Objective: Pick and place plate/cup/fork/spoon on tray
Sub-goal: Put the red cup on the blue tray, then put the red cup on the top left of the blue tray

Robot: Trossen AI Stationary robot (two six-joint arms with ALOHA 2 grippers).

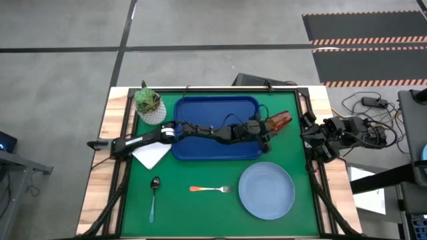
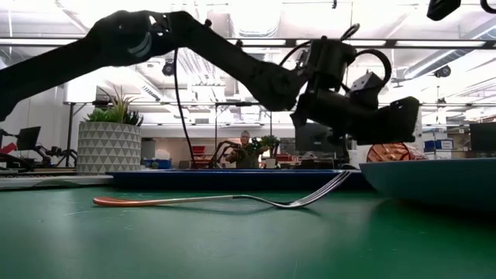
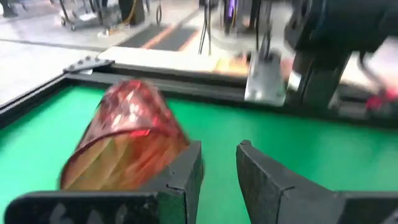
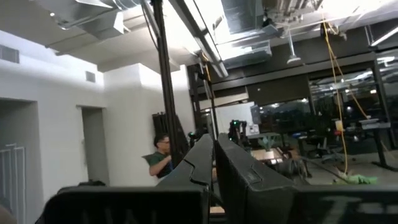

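Note:
The dark-red cup [image 1: 281, 120] lies on its side on the green mat, just right of the blue tray [image 1: 200, 150]. My left gripper [image 1: 265, 138] reaches across the tray and hovers beside the cup, its fingers a little apart with nothing between them. In the left wrist view the cup [image 3: 124, 146] shows next to the outer side of one finger [image 3: 186, 171]. The light-blue plate [image 1: 267, 191], the orange-handled fork [image 1: 210, 189] and the blue-handled spoon [image 1: 154, 195] lie on the mat near the front. My right gripper [image 4: 214, 155] is shut and empty at the table's right edge. My left gripper has the cup's side [image 3: 168, 140] close against the outer side of one finger; I cannot tell whether they touch. The cup lies on its side on the mat, outside the gap between the fingers.
A white pot with a green plant [image 1: 150, 105] stands at the tray's far left corner. A white folded napkin [image 1: 152, 155] lies on the mat left of the tray. A black frame runs along the table's edges [image 1: 313, 167]. A person [image 4: 158, 158] shows in the room beyond.

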